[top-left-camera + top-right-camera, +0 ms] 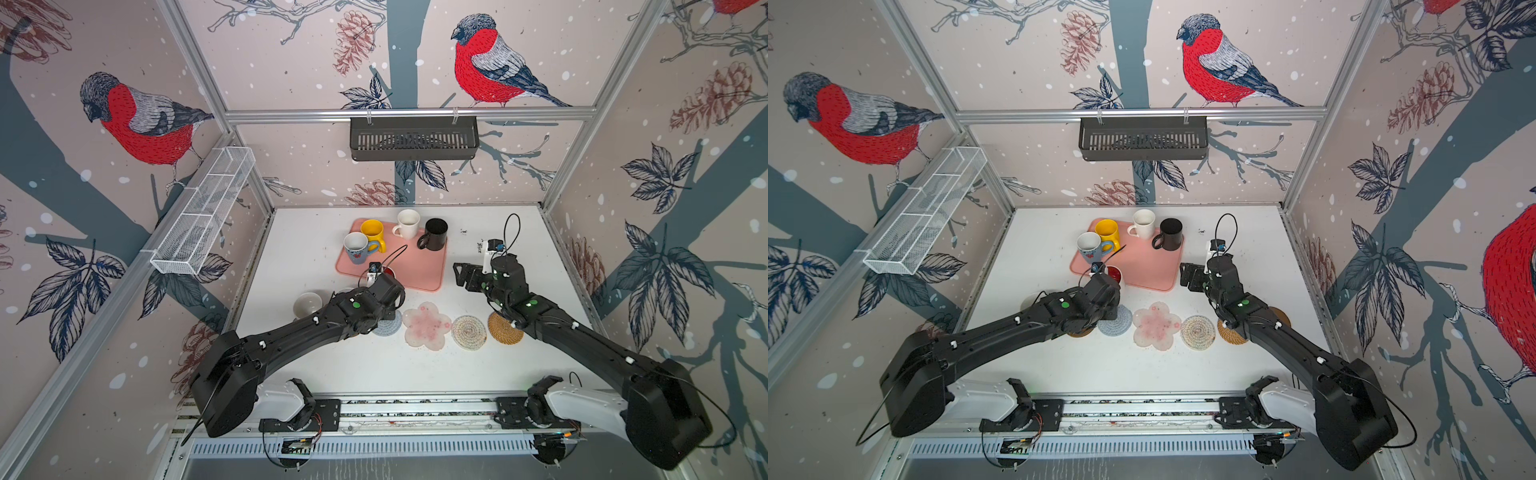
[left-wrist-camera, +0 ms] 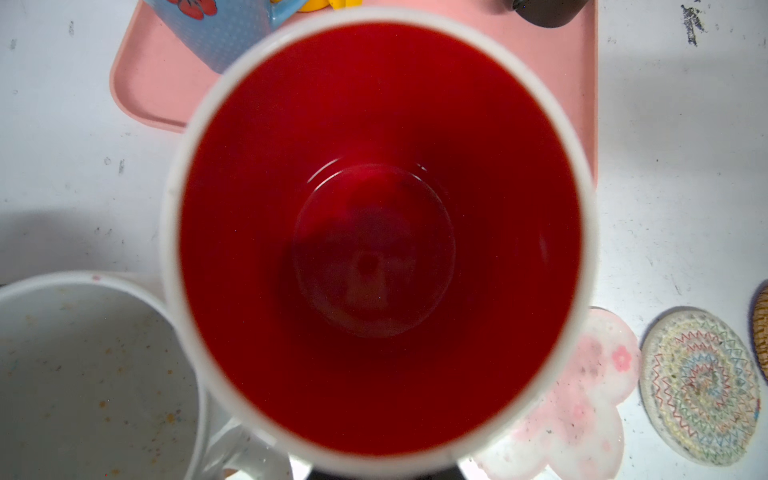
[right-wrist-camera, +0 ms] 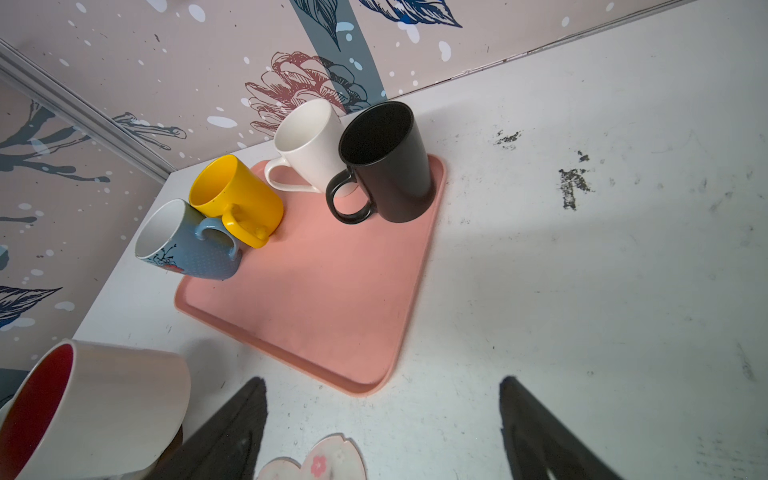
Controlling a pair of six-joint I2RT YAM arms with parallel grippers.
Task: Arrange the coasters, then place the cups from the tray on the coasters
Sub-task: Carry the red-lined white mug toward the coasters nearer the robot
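Left gripper (image 1: 383,286) clamps the white mug with red inside (image 1: 389,272), between the salmon-pink tray (image 1: 415,270) and the grey-blue crochet coaster (image 1: 390,327). Right gripper (image 3: 382,432) gapes wide, empty, near the tray's right edge.

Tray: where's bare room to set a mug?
Free: tray's near half, in front of the black mug; table strip in front of the flower coaster. Crowded: tray's far edge, blue mug to black; red-inside mug by its near edge.

The white table (image 1: 299,249) bears a pink tray (image 1: 411,266) and several coasters (image 1: 427,326).
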